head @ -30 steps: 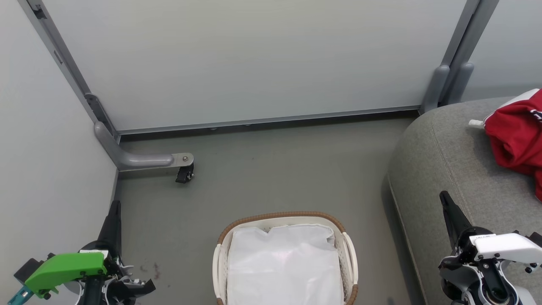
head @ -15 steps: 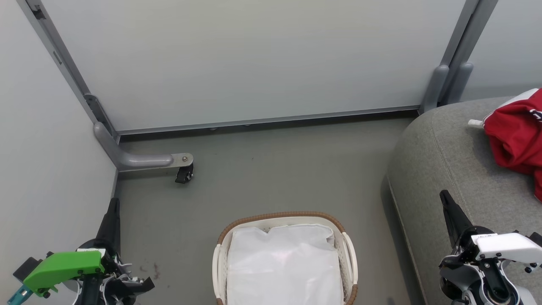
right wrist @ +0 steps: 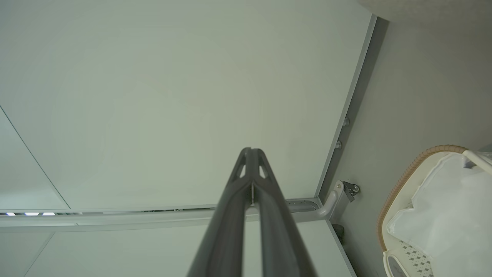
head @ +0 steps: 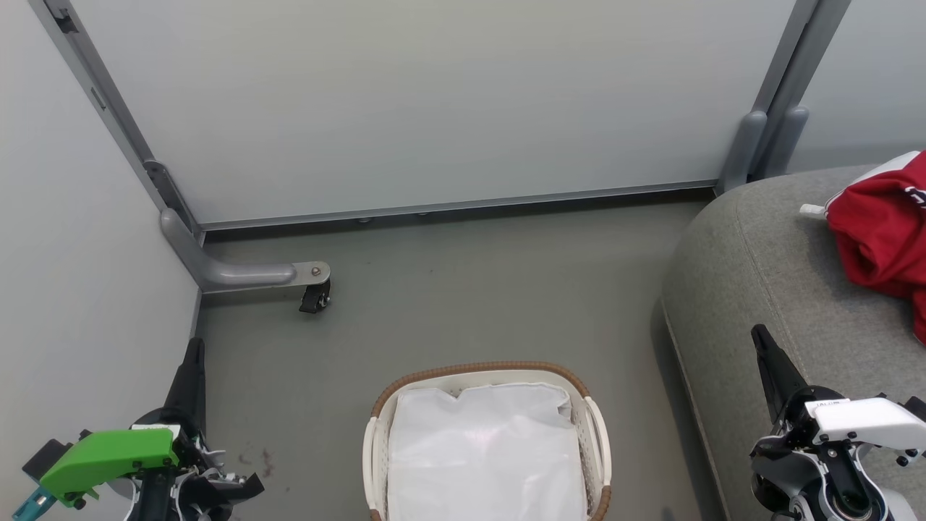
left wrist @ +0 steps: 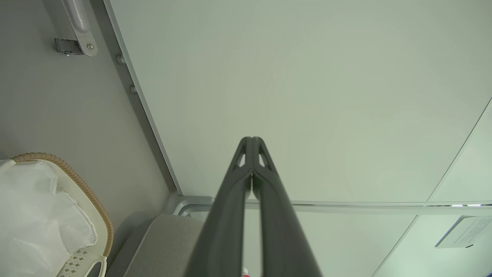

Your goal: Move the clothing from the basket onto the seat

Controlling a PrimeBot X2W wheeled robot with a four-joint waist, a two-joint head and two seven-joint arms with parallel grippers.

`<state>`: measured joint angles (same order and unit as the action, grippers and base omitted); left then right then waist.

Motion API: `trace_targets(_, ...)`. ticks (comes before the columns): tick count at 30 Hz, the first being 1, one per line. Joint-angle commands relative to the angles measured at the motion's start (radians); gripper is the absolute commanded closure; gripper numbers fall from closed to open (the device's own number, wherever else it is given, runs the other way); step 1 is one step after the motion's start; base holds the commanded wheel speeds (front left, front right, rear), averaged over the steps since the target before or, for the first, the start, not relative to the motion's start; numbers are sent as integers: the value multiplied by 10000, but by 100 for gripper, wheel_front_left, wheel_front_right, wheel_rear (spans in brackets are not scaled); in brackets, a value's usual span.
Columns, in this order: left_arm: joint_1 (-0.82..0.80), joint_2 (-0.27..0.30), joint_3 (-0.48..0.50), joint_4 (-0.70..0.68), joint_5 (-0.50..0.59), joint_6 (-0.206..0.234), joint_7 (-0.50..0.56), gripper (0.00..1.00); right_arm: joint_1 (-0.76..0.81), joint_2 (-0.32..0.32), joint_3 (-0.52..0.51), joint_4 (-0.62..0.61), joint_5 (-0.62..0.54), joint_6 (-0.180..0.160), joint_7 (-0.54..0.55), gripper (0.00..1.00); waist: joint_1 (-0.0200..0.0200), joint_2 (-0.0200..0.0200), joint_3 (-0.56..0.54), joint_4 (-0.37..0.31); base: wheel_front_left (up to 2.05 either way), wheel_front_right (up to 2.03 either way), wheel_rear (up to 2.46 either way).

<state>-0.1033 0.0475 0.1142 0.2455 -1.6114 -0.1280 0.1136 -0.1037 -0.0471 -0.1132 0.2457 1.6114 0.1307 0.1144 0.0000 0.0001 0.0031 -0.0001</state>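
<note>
The red clothing with white trim lies bunched on the grey seat at the right edge of the head view. The white basket with a brown woven rim stands on the floor at bottom centre, showing just its white liner cloth. My left gripper is at the lower left, shut and empty, left of the basket. My right gripper is at the lower right over the seat's front, shut and empty. Both wrist views show shut fingers, the left gripper and the right gripper, pointing at pale wall panels.
Pale partition panels close the back and left. A grey metal foot with a black caster juts onto the floor at left. Grey floor lies open between the basket, the panels and the seat.
The left gripper has not moved. Nothing else has moved.
</note>
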Motion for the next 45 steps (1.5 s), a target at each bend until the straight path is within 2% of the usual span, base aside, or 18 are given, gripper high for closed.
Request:
trace_targets(1, -110, 51, 22, -21, -31, -56, 43, 100, -89, -60, -23, -33, 30, 0, 30, 100, 0, -1, 0, 1, 0, 0, 0)
trace_targets(45, -109, 51, 21, -22, -32, -57, 41, 100, -89, -60, -21, -31, 32, 0, 28, 100, 0, -1, 0, 1, 0, 0, 0)
